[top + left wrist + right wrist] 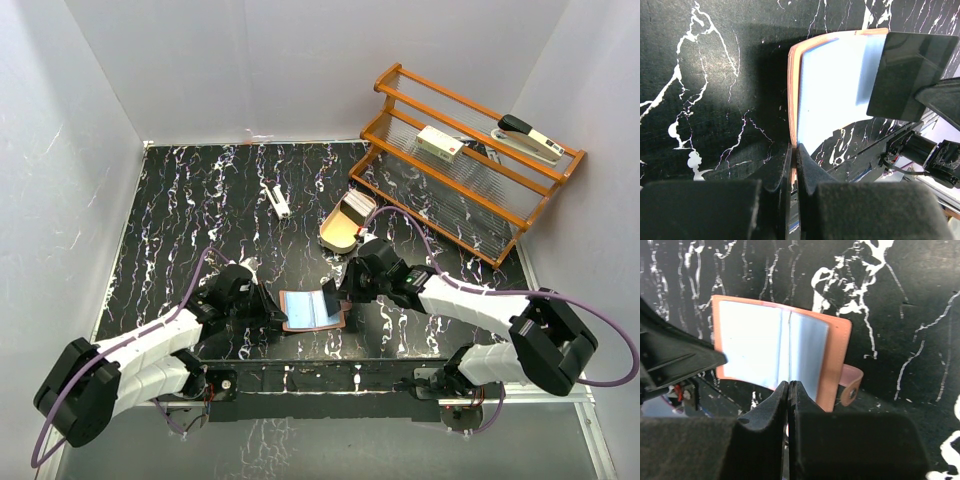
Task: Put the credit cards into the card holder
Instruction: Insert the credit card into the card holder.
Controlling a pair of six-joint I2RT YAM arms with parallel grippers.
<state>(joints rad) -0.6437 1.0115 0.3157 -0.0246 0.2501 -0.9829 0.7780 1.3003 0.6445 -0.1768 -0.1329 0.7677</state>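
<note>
The card holder lies open at the near middle of the table, salmon-brown outside and pale blue-grey inside, its tab at the right. My left gripper is shut on its left edge. My right gripper is shut on one credit card, held on edge over the open holder. The card shows as a dark rectangle in the left wrist view and as a thin line in the right wrist view. More whitish credit cards lie in the tan oval tray.
A wooden rack stands at the back right with a white box with a red mark and a stapler on it. A small white object lies on the table at the back middle. White walls close in the table.
</note>
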